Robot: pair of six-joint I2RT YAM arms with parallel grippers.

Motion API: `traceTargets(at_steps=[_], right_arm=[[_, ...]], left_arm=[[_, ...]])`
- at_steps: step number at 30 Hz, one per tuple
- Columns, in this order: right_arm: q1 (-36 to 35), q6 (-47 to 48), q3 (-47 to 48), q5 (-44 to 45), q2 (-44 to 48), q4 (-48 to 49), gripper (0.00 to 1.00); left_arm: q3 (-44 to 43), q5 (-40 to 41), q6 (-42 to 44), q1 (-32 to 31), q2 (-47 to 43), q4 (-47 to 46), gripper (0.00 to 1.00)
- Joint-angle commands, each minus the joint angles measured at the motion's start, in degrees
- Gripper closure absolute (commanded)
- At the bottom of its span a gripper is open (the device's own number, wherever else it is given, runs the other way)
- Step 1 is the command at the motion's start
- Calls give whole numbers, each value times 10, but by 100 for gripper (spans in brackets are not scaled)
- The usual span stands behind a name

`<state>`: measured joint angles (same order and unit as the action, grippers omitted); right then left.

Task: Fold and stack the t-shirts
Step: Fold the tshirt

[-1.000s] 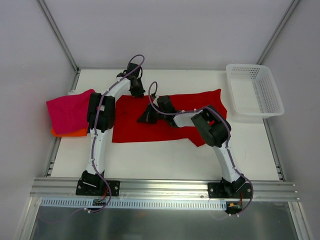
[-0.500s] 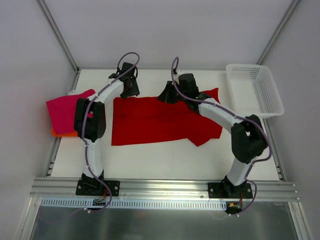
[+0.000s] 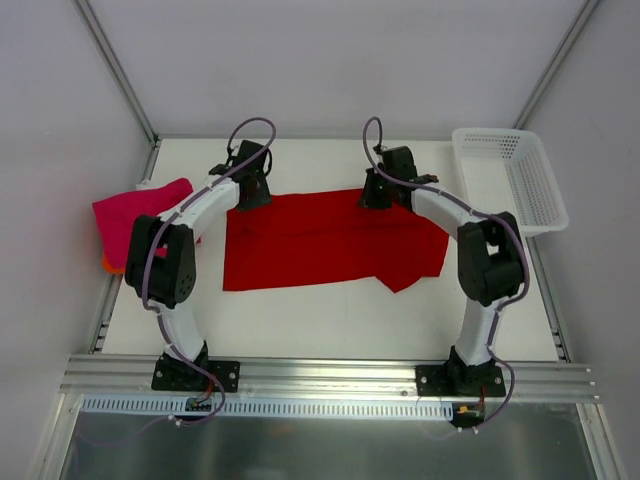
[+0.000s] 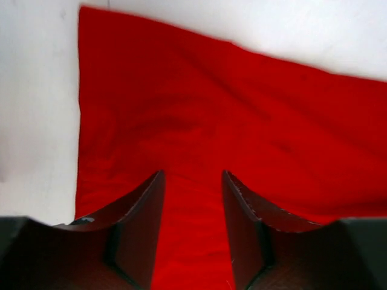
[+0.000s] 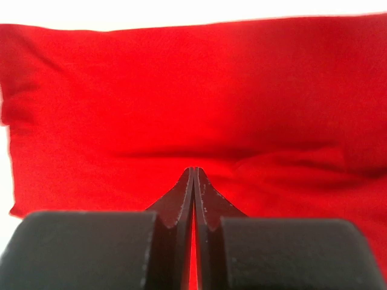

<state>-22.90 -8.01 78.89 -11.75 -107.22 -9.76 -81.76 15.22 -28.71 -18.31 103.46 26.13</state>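
Left claw (image 4: 192,178) is partly open at the red t-shirt (image 3: 330,245), far edge; right claw (image 5: 193,172) arrives pinched together, so a fold grab looks close.

1. The red t-shirt (image 3: 320,240): soft matt cloth, lightly wrinkled.
2. The counter (image 3: 330,310): smooth, white, matt.
3. The basket (image 3: 492,143): white plastic mesh.
4. The left gripper (image 4: 192,178): dark, matt, finely grained.
5. The rail (image 3: 330,372): brushed metal.

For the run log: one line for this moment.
red shirt: spread out | left jaws: open above it | right jaws: shut above it
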Motion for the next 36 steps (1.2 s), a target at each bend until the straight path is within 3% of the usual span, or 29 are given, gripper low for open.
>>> traceTargets(at_steps=[1, 9, 23, 32, 36], right_arm=[[18, 8, 73, -27, -59, -29, 98], [62, 7, 137, -53, -140, -50, 99], [110, 19, 119, -33, -145, -71, 99], [123, 18, 117, -25, -149, -90, 100], [128, 19, 115, -30, -142, -90, 100]], left_arm=[[19, -13, -21, 0, 30, 5, 58], [30, -14, -20, 4, 73, 7, 65], [90, -27, -22, 49, 82, 9, 68], [79, -58, -18, 49, 48, 9, 75], [59, -64, -10, 49, 6, 10, 73]])
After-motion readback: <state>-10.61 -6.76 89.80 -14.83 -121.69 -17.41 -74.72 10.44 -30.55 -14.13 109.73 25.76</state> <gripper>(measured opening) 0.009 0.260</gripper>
